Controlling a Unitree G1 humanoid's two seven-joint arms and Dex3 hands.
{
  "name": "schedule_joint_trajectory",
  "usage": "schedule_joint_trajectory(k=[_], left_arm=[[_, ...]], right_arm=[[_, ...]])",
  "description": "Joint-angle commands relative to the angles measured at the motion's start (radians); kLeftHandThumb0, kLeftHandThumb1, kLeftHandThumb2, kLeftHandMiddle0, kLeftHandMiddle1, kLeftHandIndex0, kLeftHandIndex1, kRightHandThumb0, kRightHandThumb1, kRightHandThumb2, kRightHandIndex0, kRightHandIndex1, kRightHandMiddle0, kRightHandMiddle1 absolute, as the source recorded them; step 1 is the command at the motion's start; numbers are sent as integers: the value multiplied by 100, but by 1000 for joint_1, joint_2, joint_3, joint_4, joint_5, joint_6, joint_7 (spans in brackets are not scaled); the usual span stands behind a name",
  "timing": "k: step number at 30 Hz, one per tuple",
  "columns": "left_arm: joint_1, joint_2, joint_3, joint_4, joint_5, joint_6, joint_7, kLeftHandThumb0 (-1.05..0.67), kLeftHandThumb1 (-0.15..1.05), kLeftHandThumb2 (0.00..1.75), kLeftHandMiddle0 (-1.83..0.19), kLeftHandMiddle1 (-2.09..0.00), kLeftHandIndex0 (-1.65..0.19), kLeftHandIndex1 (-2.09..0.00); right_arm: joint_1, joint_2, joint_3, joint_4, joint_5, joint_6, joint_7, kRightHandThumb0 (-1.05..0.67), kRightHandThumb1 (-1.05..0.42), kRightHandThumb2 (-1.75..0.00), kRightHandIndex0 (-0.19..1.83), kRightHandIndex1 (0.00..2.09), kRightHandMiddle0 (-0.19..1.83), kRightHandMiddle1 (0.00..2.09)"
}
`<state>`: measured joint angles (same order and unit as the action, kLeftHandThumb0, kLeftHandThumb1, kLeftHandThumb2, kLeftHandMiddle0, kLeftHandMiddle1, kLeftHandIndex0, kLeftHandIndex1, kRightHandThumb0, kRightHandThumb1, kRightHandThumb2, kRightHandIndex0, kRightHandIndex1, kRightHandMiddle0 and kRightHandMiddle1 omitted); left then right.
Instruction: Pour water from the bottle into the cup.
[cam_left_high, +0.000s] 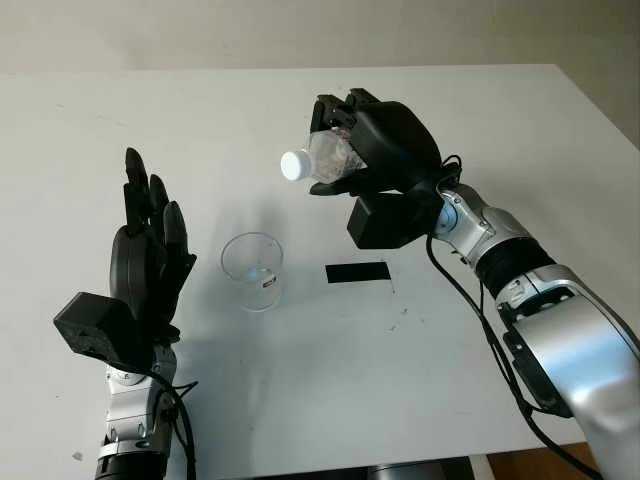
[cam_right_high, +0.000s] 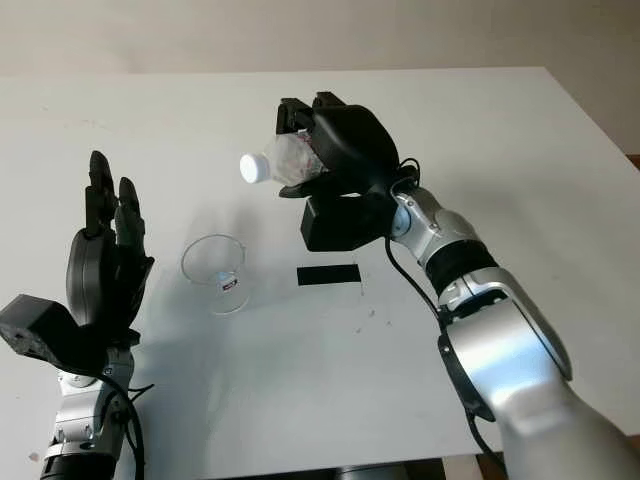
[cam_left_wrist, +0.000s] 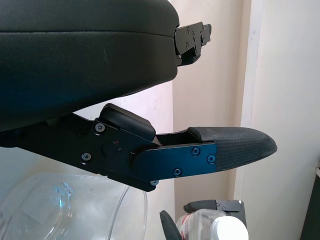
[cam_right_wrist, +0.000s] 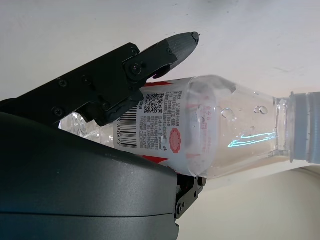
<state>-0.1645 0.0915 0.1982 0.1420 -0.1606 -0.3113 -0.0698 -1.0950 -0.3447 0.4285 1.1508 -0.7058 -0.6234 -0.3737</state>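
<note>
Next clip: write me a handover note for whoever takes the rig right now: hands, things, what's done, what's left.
Right hand: shut on the bottle, held in the air above the table, tipped on its side, white cap on and pointing toward the cup.
Left hand: open, raised beside the cup.
Cup: upright on the table, looks empty, below and short of the bottle's mouth.
A black strip lies beside the cup.
Done: bottle picked up, tilted.
Left: the cap looks closed, so no pour yet; bring the mouth over the cup.
</note>
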Motion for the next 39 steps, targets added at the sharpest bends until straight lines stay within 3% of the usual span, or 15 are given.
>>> schedule_joint_trajectory(k=[1, 18, 31, 39], left_arm=[[-1, -2, -3, 3, 7, -8, 4, -95, 105, 59, 18, 0, 19, 0], [-2, -8, -9, -2, 15, 4, 22, -96, 105, 58, 15, 0, 19, 0], [3, -13, -10, 3, 17, -4, 20, -96, 105, 56, 14, 0, 19, 0], [-1, -15, -13, 9, 23, -5, 20, -97, 105, 56, 16, 0, 19, 0]], right_arm=[[-34, -12, 10, -6, -13, -18, -29, -16, -104, -9, 87, 209, 67, 209], [-41, -22, 97, -65, -125, -57, -178, -18, -103, -7, 95, 209, 75, 209], [-62, -31, 205, -119, -306, 3, -395, -19, -102, -5, 102, 209, 69, 209], [-78, -23, 247, -119, -359, 54, -463, -21, -103, -6, 111, 209, 76, 209]])
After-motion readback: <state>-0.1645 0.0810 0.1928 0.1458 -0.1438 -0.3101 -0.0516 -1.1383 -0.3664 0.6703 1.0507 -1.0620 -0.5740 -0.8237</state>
